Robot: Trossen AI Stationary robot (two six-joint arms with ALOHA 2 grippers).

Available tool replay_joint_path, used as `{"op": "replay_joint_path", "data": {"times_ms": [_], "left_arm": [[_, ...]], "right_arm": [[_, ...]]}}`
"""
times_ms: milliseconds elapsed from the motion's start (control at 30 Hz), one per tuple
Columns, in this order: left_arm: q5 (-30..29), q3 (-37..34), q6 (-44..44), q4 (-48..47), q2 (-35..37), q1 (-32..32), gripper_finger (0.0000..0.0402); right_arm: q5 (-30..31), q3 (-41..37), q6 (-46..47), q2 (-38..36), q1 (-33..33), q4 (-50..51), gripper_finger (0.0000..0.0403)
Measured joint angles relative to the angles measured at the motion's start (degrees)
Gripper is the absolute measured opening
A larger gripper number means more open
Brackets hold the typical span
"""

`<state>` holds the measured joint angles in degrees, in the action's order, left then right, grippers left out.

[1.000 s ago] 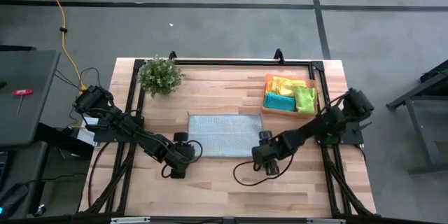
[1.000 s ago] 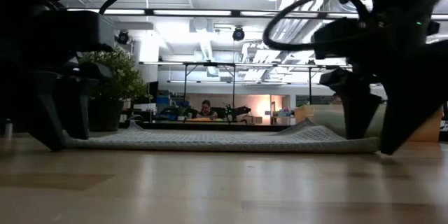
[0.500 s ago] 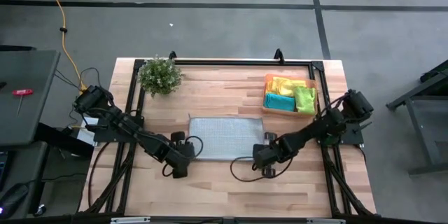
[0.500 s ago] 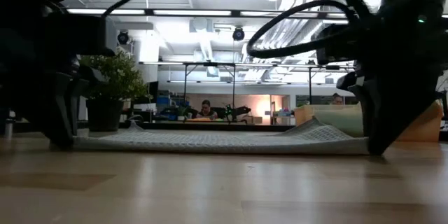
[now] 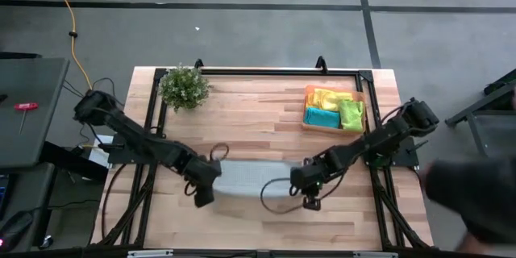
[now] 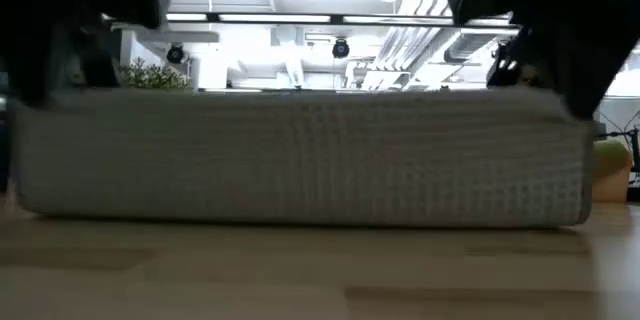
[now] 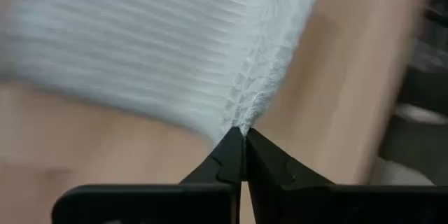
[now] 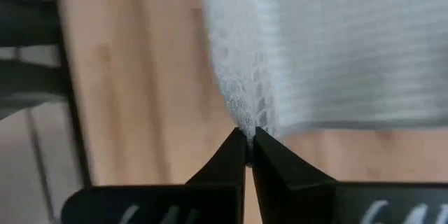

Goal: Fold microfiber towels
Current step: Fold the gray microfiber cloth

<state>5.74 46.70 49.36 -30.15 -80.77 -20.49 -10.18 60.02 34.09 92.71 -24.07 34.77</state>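
A pale grey-blue microfiber towel [image 5: 251,177] hangs like a curtain between my two grippers at the table's middle near side; in the low view it fills the width [image 6: 300,160]. My left gripper [image 7: 243,134] is shut on its left near corner, my right gripper [image 8: 246,137] on its right near corner. Yellow, teal and lime green towels [image 5: 332,106] lie in the orange tray [image 5: 307,126] at the far right. My left gripper pinches the towel's left near corner [image 7: 246,115] between its two fingertips. The corner is raised off the table, and the cloth spreads away from the fingers toward my other gripper. My right gripper pinches the right near corner [image 8: 243,115] between its two fingertips. The held top edge [image 6: 300,100] runs about level between both grippers, and the cloth drops from it to a lower edge [image 6: 300,222] at the tabletop.
A small green plant [image 5: 184,86] stands at the far left. A black frame [image 5: 258,71] runs around the work area. A blurred dark shape [image 5: 476,197] shows beside the table's right edge. Bare wood lies between the towel and the table's far edge.
Both grippers have shut on the towel's near corners and gone up. The towel, flat on the table a second ago, now has its near edge lifted and hangs as a sheet; its far edge has been drawn toward the table's near side.
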Motion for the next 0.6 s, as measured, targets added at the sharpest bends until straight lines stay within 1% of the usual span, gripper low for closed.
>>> {"op": "replay_joint_path", "data": {"times_ms": [100, 167, 300, 467, 600], "left_arm": [[-3.8, -0.1, -0.4, -4.0, 0.3, 2.9, 0.0001], [-5.0, -0.1, -1.2, -6.3, 0.3, 4.5, 0.0001], [-7.7, -1.0, -1.5, -6.8, -0.2, 6.9, 0.0001], [-10.4, -3.1, 3.8, -6.3, -0.1, 7.4, 0.0], [-13.0, -3.7, 5.3, -5.8, -0.1, 7.0, 0.0]], "right_arm": [[1.8, -0.2, 0.0, -0.6, 2.0, 2.7, 0.0001], [3.5, -0.2, -0.3, -0.6, 3.5, 3.4, 0.0001], [7.6, -0.2, -2.5, -0.6, 6.7, 5.1, 0.0], [8.9, -0.2, -2.6, -0.6, 10.6, 6.6, 0.0], [9.1, -0.2, -3.0, -0.4, 11.9, 7.0, 0.0]]}}
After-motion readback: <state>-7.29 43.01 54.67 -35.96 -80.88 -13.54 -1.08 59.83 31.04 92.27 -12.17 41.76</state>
